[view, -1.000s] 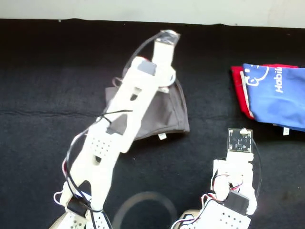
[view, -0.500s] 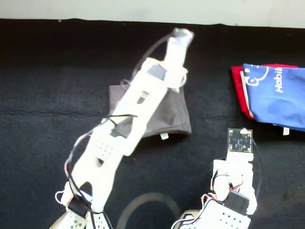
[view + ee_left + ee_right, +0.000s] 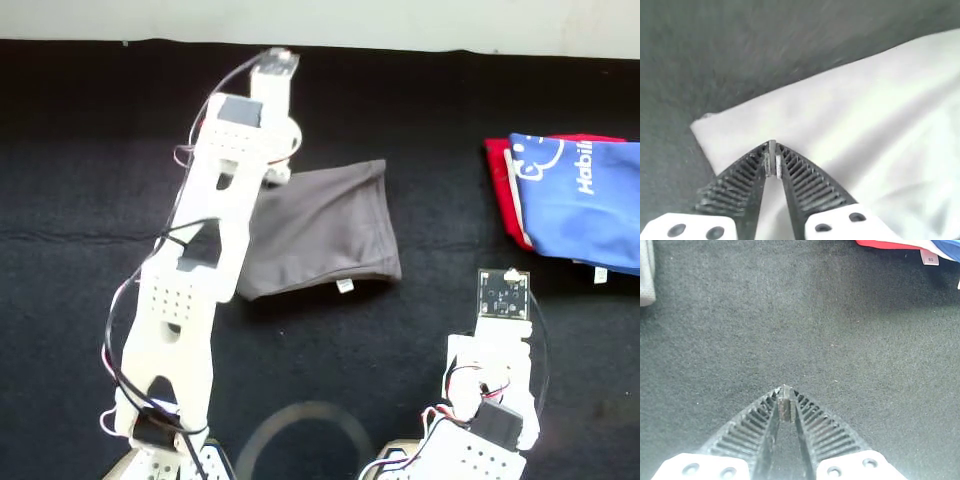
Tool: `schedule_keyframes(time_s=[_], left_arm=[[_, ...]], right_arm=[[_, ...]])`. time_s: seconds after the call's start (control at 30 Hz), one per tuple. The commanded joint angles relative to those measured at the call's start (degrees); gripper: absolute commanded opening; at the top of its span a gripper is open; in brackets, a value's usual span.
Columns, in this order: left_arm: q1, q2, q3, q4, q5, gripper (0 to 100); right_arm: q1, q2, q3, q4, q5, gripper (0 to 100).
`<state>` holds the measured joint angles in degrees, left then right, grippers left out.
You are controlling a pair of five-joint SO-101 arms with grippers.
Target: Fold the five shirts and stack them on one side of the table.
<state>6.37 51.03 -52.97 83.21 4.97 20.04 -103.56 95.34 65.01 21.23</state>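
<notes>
A grey shirt lies folded in the middle of the black table. My left gripper is at the shirt's far left corner. In the left wrist view this gripper is shut, its tips over the grey shirt close to the corner edge; no cloth shows between the fingers. A folded blue shirt rests on a red shirt at the right side. My right gripper is shut over bare black cloth, near the front right of the table.
The right arm stays folded near the front edge. A white label of the stacked shirts and the grey shirt's edge show in the right wrist view. The black tablecloth stretches left of the grey shirt.
The left arm swung first a little right, then left across the grey shirt, uncovering most of it. The right arm has not moved.
</notes>
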Motion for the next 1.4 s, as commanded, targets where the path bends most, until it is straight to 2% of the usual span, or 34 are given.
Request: schedule_keyframes(time_s=[0.0,0.3,0.43,0.7,0.93,1.1,1.27,1.37], left_arm=[[-2.6,1.8,-2.2,0.3,-0.4,1],[-12.3,5.8,-2.1,-2.4,-0.4,1],[-13.7,6.1,-2.2,-2.3,-0.4,1],[-12.5,2.0,-2.2,-1.8,-0.4,1],[-11.5,-6.6,-2.2,5.6,-0.2,1],[-9.4,-7.7,-1.8,10.2,-0.2,1],[-6.6,-2.7,-2.2,3.4,-0.2,1],[-5.9,-0.2,-2.2,-1.4,-0.2,1]], right_arm=[[0.4,-0.6,8.3,0.3,0.5,0.6],[0.4,-0.6,8.3,0.3,0.5,0.6],[0.4,-0.6,8.3,0.3,0.5,0.6],[0.7,-0.6,8.3,0.2,0.5,0.6],[0.7,-0.6,8.3,0.2,0.5,0.6],[0.5,-0.6,8.3,0.2,0.5,0.6],[0.7,-1.2,8.1,-0.7,0.5,0.6],[0.2,-0.6,3.8,-5.9,0.3,0.6]])
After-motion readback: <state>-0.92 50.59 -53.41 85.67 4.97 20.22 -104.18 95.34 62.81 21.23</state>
